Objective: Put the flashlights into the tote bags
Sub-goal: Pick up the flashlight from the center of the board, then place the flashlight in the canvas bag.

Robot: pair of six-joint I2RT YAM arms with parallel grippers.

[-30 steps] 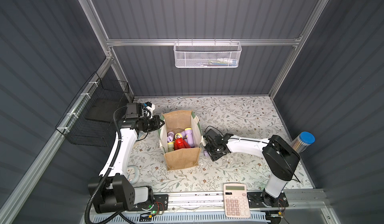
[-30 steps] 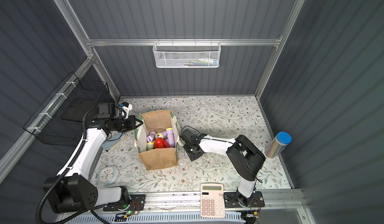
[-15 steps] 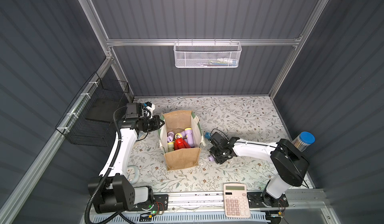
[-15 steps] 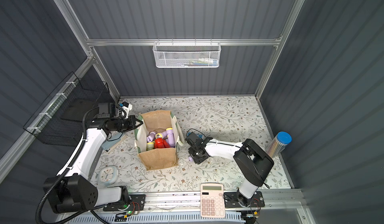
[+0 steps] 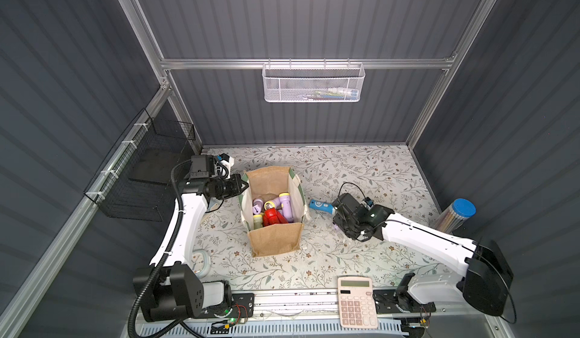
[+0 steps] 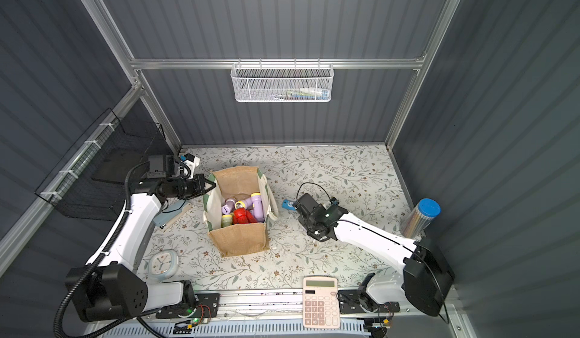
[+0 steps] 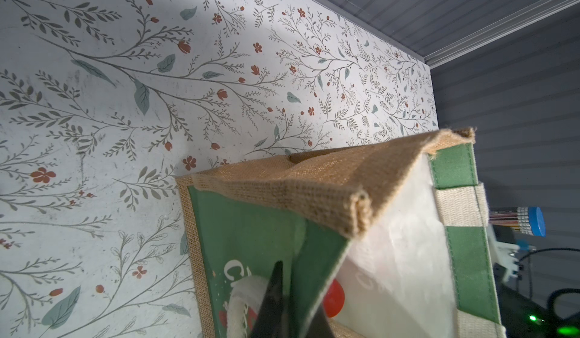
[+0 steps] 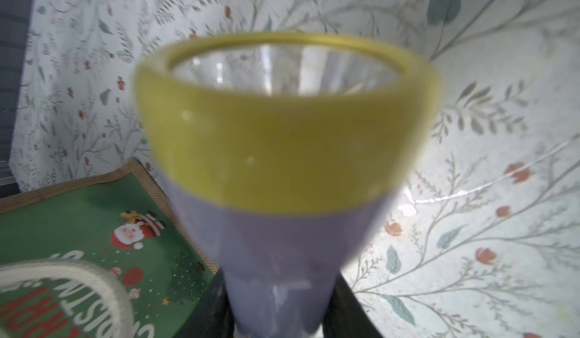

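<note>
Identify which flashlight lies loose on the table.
The blue flashlight beside the bag; the others are inside it, except a lilac one in the right gripper.

Blurred, cut off or covered

The lilac torch (image 8: 282,170) is blurred in the right wrist view, its tail cut off between the right gripper's (image 8: 279,311) fingers; in both top views that gripper hides nearly all of it and one end of the blue torch (image 5: 319,205). The left gripper (image 7: 295,311) and the bag (image 7: 282,195) run off the left wrist view's edge. The basket's (image 5: 314,83) contents are too small to tell.
</note>
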